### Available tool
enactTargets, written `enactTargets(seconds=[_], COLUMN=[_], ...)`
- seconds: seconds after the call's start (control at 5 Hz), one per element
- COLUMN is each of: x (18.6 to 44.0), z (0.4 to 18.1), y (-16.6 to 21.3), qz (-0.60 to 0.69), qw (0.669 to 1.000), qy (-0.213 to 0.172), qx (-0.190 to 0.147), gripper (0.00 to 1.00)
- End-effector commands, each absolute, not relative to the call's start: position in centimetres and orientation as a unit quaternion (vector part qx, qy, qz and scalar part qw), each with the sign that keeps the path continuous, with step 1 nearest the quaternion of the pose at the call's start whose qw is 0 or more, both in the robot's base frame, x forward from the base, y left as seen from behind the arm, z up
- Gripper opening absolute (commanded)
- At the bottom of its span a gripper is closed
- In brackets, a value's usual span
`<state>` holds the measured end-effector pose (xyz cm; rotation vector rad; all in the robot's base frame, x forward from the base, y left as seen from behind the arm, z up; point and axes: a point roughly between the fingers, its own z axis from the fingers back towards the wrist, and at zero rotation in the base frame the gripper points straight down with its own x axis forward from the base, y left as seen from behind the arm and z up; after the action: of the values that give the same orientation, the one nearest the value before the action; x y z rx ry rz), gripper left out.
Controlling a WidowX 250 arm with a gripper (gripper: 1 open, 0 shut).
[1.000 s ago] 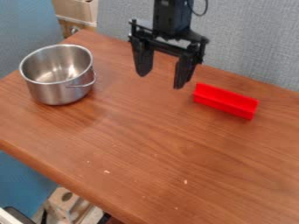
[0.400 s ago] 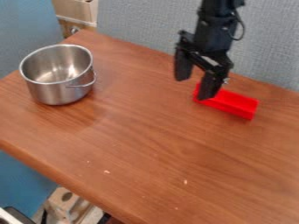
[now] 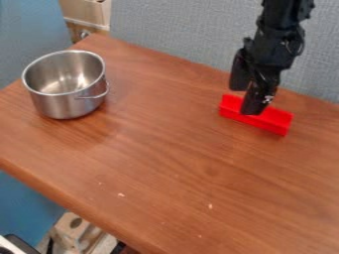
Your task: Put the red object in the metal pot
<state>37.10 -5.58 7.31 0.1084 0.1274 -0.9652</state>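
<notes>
The one camera view looks down at a brown wooden table (image 3: 159,149) from its near edge.

The pot (image 3: 63,83) stands at about 10 o'clock on the tabletop, upright, round and shiny, its inside bare steel. A small handle sticks out on its right side, toward the table's middle.

The block (image 3: 257,112), red and bar-shaped, lies flat at about 2 o'clock, near the far right edge. It runs slantwise, its left end a little farther back than its right. It is well apart from the pot, with bare wood between them.

The black arm comes down from the top right, and the gripper (image 3: 252,87) points down over the block's left half. Its jaws stand apart, wide open, and one dark finger (image 3: 259,99) shows in front of the block's top face while the other sits behind it at about 11 o'clock. The fingertips reach down to the block's level; whether they touch it cannot be told. The block rests on the wood, not lifted.
</notes>
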Motion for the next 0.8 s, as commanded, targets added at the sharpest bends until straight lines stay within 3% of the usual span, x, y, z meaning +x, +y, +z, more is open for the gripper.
enactTargets(seconds=[0.0, 0.6], x=[39.1, 41.8], z=[8.6, 5.7], y=[-5.8, -4.8], qz=[-0.512, -0.56], qw=[0.856, 0.826], qy=[0.026, 0.018], qx=[0.064, 0.056], gripper=[1.0, 1.0])
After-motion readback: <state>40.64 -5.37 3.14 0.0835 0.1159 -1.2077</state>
